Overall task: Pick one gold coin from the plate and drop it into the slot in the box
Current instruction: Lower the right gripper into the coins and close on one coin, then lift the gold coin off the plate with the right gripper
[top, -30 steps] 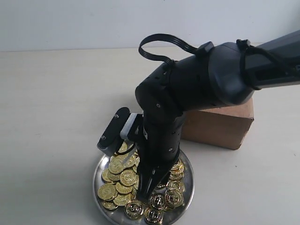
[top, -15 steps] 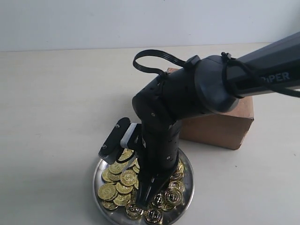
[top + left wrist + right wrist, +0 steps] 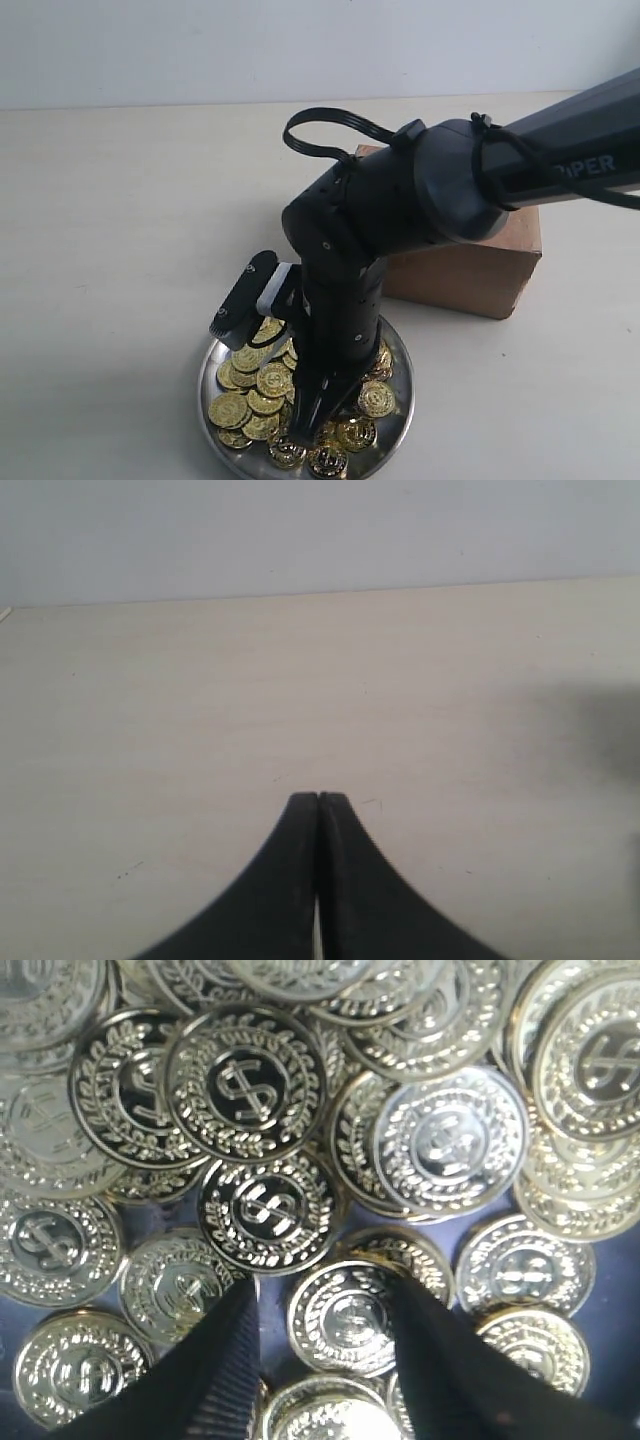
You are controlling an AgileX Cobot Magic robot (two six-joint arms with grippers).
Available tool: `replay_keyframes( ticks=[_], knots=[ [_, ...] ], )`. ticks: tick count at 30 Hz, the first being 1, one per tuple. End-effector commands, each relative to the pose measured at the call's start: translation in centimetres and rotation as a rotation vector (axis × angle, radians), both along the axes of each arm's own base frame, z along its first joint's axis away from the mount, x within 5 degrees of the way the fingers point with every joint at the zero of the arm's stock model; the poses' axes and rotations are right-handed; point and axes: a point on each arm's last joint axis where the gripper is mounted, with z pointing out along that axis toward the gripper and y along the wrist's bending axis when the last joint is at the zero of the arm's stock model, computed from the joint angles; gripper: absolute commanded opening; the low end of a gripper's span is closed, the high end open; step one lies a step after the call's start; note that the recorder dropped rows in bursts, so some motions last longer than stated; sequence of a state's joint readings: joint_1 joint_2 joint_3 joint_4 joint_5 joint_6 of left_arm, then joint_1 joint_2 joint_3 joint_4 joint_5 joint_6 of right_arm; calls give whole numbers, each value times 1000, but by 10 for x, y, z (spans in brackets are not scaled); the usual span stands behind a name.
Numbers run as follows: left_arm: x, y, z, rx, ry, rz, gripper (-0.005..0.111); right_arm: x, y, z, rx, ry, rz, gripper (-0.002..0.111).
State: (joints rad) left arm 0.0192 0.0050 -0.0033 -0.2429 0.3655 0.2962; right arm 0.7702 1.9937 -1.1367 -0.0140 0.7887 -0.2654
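Observation:
The silver plate [image 3: 402, 400] at the front of the table holds a heap of gold coins [image 3: 258, 385]. My right gripper [image 3: 308, 425] points straight down into the heap. In the right wrist view the right gripper [image 3: 322, 1298] is open, its fingers [image 3: 228, 1360] standing on either side of one flat-lying gold coin [image 3: 350, 1318]; a gap shows on one side of the coin. The reddish-brown box [image 3: 470, 270] stands behind the plate, and the arm hides its slot. My left gripper [image 3: 318, 800] is shut on nothing over bare table.
The right arm's dark body [image 3: 400, 200] covers much of the box and the plate's middle. Pale tabletop [image 3: 120, 220] spreads to the left and behind, up to a light wall [image 3: 200, 50].
The right arm has sunk lower into the plate and shifted slightly left. Coins near its fingertips have been pushed about. The left gripper has stayed shut.

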Motion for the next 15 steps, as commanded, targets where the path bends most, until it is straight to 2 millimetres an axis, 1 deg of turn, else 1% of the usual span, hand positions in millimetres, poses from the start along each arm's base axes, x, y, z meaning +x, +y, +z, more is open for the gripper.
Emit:
replay_keyframes(
  ticks=[1, 11, 15],
  knots=[
    [0, 0, 0, -9, -10, 8, 0, 3, -2, 0, -6, -27, -14, 47],
    [0, 0, 0, -9, -10, 8, 0, 7, -4, 1, -26, -69, -80, 47],
    [0, 0, 0, -9, -10, 8, 0, 5, -2, 0, -5, -50, -121, 47]
  ],
)
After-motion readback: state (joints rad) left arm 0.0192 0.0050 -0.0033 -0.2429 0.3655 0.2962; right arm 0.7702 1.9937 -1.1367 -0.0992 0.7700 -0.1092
